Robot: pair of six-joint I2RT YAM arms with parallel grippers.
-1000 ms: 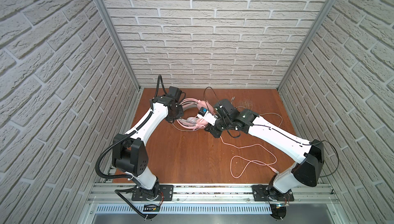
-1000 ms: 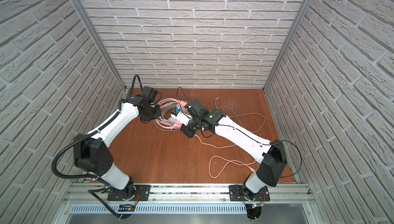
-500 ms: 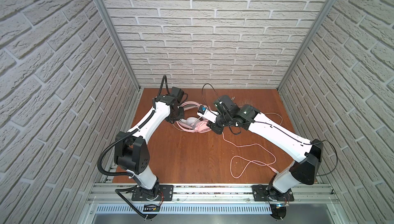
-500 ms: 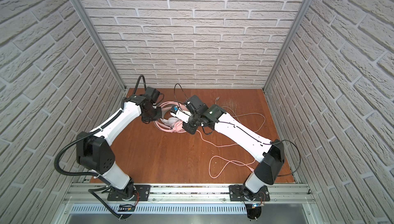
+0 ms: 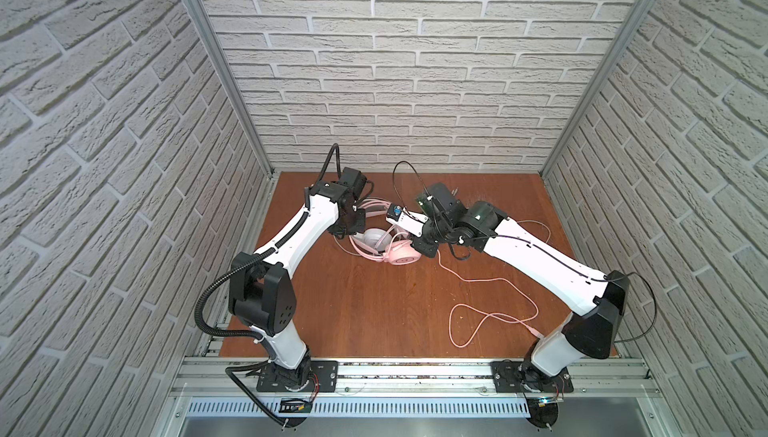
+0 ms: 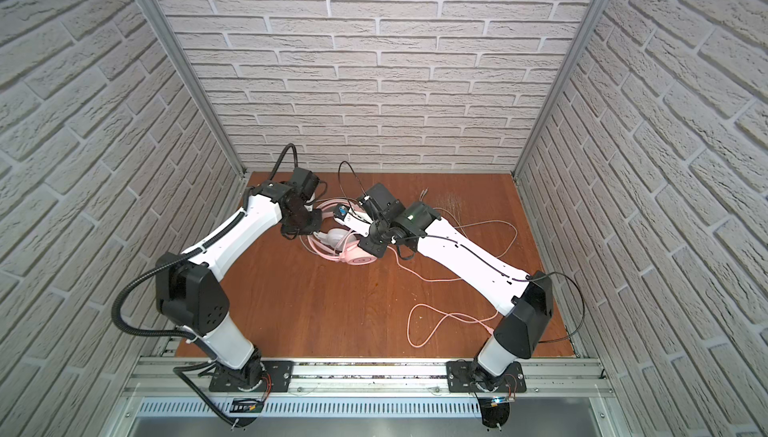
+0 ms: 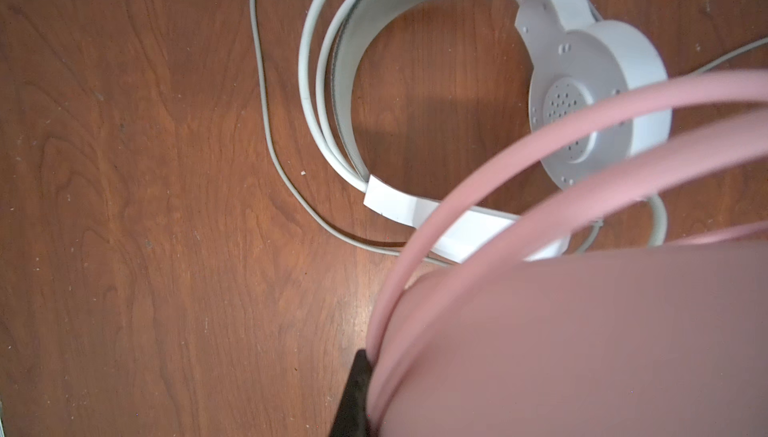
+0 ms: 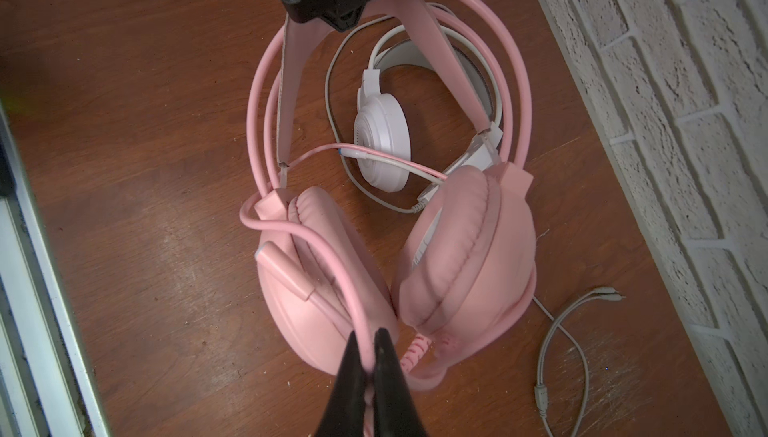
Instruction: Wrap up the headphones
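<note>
Pink headphones point(image 8: 415, 256) hang between the two grippers: the left gripper point(image 8: 338, 19) is clamped on the strap of their headband, and the right gripper point(image 8: 365, 351) pinches the pink cord point(image 8: 332, 264) just below the two ear cups. White headphones point(image 7: 457, 102) lie on the wooden table point(image 7: 124, 206) under the left gripper's jaws, touching the pink set.

Around my workspace

I see a brown wooden tabletop point(image 5: 374, 302), white brick walls point(image 5: 415, 81) on three sides, bare metal corner posts point(image 5: 216, 65), and an aluminium rail point(image 5: 415, 372) running along the table's near edge.
</note>
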